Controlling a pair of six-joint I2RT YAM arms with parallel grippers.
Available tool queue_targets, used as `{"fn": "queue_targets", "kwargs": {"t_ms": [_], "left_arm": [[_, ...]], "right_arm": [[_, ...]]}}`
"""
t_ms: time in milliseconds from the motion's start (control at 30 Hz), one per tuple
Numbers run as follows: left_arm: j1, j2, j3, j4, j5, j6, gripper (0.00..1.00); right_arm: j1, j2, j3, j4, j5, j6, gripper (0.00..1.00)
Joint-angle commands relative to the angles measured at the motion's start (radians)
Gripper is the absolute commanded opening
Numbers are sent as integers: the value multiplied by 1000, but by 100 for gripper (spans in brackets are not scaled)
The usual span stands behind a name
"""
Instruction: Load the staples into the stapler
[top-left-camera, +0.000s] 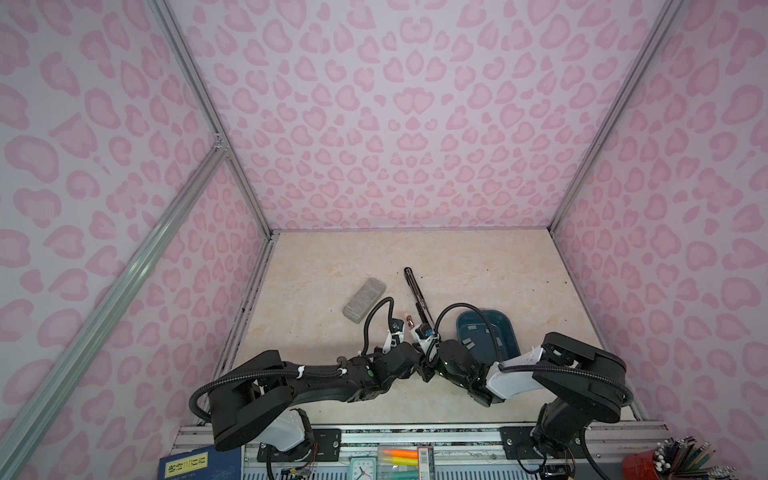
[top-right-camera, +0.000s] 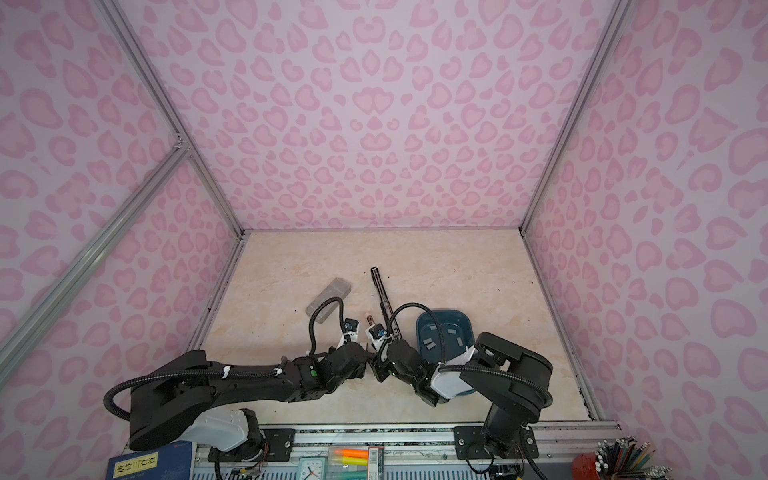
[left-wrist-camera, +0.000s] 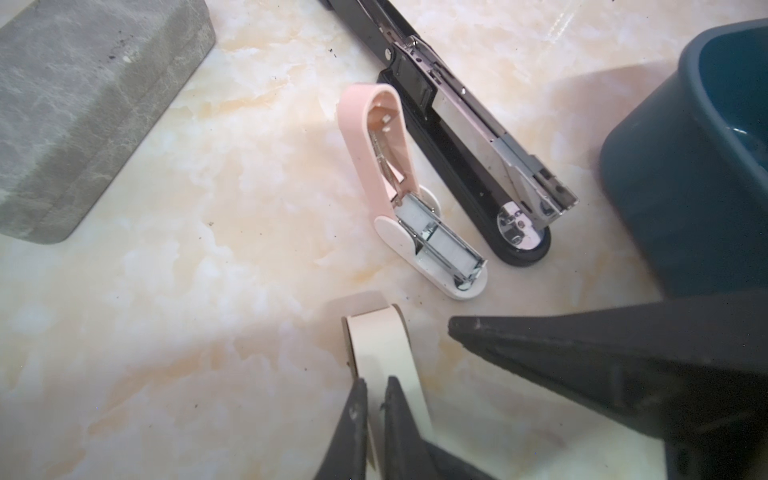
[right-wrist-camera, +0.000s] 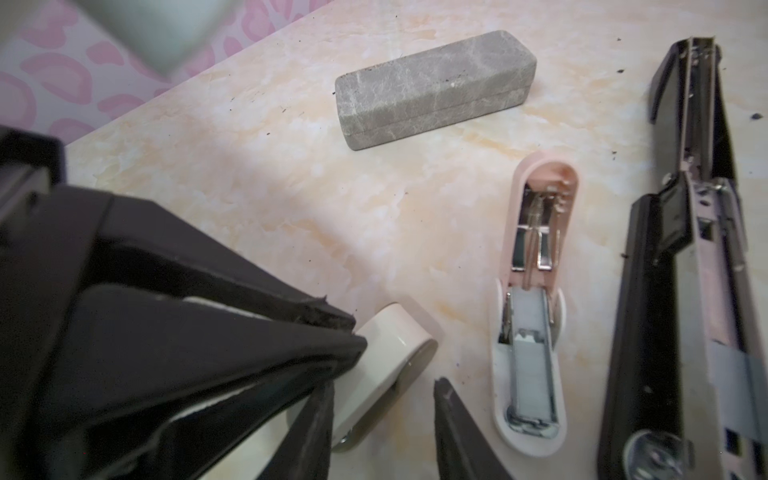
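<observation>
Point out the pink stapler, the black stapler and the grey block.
pink stapler (left-wrist-camera: 409, 208): left wrist view, at the hinge between lid and base.
black stapler (left-wrist-camera: 461, 114): left wrist view, on its shiny metal rail.
grey block (right-wrist-camera: 436, 87): right wrist view, middle of its top face.

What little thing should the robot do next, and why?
Probably close the right gripper on the cream stapler and try lifting its lid. The left gripper pinches that stapler, which looks closed. The right jaws stand open at its end, and the staples lie in the blue tray.
</observation>
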Motion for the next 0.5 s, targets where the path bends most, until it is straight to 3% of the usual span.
{"fn": "queue_targets", "kwargs": {"t_ms": [0,300,467], "left_arm": [[-2,11,-16,-67,71,-10,13],[-2,-2,-22,-58,78,-10,13],[-2,-67,4,-111,43,12,22]], "right_arm": [[0,14,5,-18,17,18,40],[0,7,-1,-18,29,21,40],[-1,-45,-35,-10,52,7,42]]}}
